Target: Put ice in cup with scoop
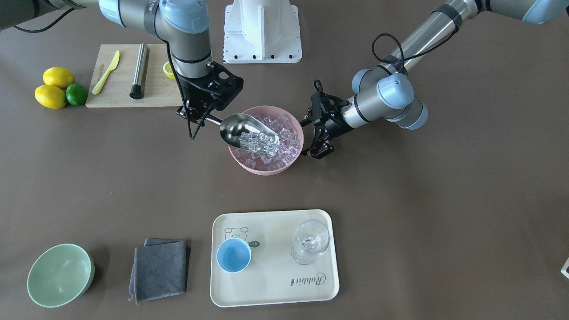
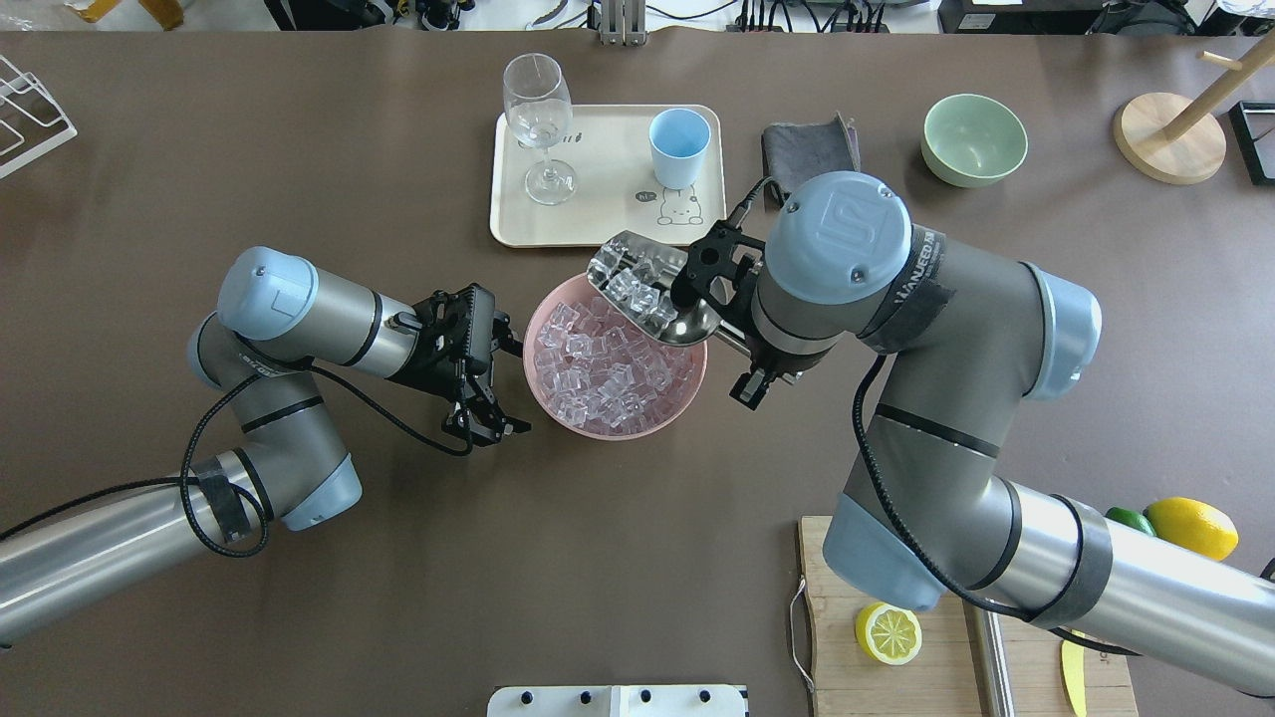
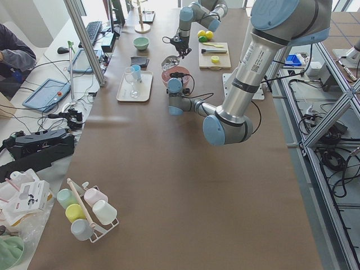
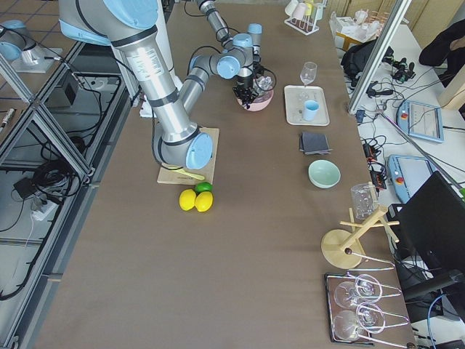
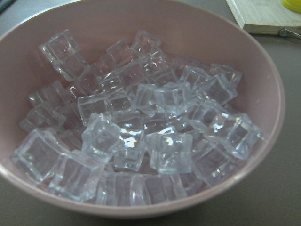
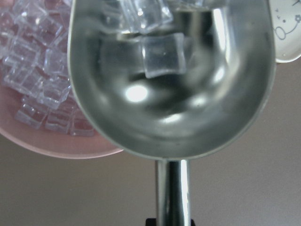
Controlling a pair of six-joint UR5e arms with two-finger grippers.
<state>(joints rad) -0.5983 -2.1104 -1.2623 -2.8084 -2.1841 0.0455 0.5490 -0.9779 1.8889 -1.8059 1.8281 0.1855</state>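
Cup waits lower centre; right gripper pinches scoop trough-up so no ice spills; left gripper, spread, probably steadies pink bowl.

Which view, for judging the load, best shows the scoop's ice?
Exterior front-facing: ice lies heaped in the scoop, unobstructed. Overhead, the right gripper hides the scoop's rear; right wrist crops the pile; left wrist misses it; side views: tiny.

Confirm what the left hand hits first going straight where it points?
The left hand would likely meet the pink bowl at its near rim, ice just beyond; height unclear.
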